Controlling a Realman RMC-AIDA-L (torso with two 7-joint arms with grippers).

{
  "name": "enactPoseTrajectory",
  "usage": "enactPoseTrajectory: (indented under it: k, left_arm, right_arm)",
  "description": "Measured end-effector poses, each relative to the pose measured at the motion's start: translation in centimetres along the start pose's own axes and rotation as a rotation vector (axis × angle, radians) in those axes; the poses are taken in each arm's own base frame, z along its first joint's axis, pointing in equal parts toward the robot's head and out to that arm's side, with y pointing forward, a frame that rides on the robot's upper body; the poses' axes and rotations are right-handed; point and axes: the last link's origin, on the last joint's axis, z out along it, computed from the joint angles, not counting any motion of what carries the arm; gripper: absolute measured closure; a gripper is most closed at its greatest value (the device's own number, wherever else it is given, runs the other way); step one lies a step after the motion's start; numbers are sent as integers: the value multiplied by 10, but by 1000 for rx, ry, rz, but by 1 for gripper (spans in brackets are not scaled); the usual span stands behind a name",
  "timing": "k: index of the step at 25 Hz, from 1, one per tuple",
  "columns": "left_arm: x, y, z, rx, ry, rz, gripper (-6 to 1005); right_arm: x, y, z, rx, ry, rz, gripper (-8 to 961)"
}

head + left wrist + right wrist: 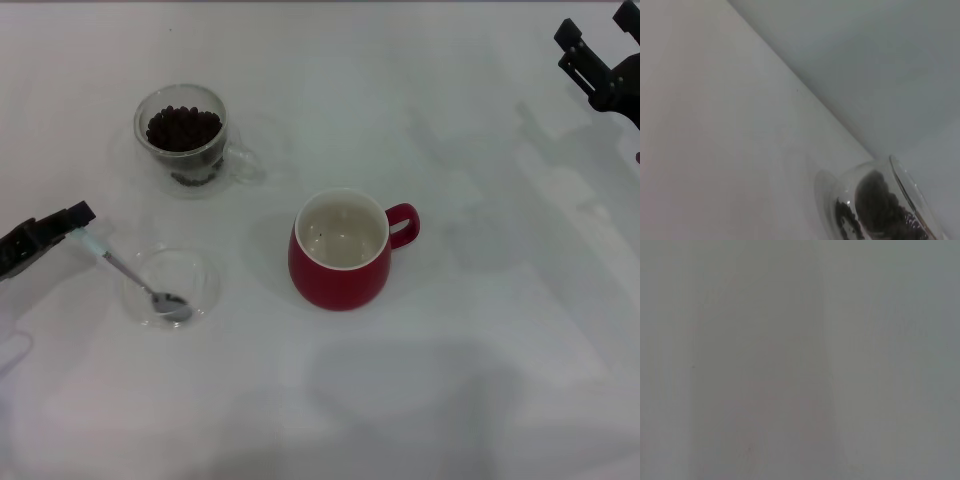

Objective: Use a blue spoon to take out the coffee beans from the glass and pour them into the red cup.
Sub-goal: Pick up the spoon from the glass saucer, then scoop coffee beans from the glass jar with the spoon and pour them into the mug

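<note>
Lifting should start level: the red cup [340, 252] stands mid-table, the glass [186, 140] of coffee beans [184, 127] behind-left, and the left gripper [62, 228] clenches the blue spoon [135, 280] (bowl resting in a saucer [205, 285]); right gripper [600, 62] parked, jaws open.

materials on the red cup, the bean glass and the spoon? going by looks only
Red cup: looks like glazed ceramic, glossy deep red outside, cream inside.
Glass holding the coffee beans: clear glass, seemingly double-walled, since an inner cup shows within the outer wall.
Blue spoon: shiny bowl and neck, probably metal; pale blue handle, plastic or coated, can't tell. Left gripper is at the handle end.
</note>
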Motion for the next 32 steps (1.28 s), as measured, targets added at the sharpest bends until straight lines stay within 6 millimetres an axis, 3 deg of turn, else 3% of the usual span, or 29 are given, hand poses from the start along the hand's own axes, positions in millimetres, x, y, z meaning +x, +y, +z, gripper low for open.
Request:
enactPoseTrajectory:
  k: [13,20,25,28,32]
  left_arm:
    - [5,7,4,-40,3,16,847]
    - [23,15,-17,-132,82,30,863]
    - [42,18,-32,-170,165,51,864]
    - [67,27,-39,-211,299,114,863]
    - [105,49,-27,-269,445,263,863]
  right_arm:
    - [0,-1,-1,7,2,0,128]
    - [2,-4,-1,24,14,-2,127]
    - [3,-4,-2,28,16,-2,127]
    - [2,-4,-2,29,15,-1,127]
    - [1,-4,0,25,11,-1,127]
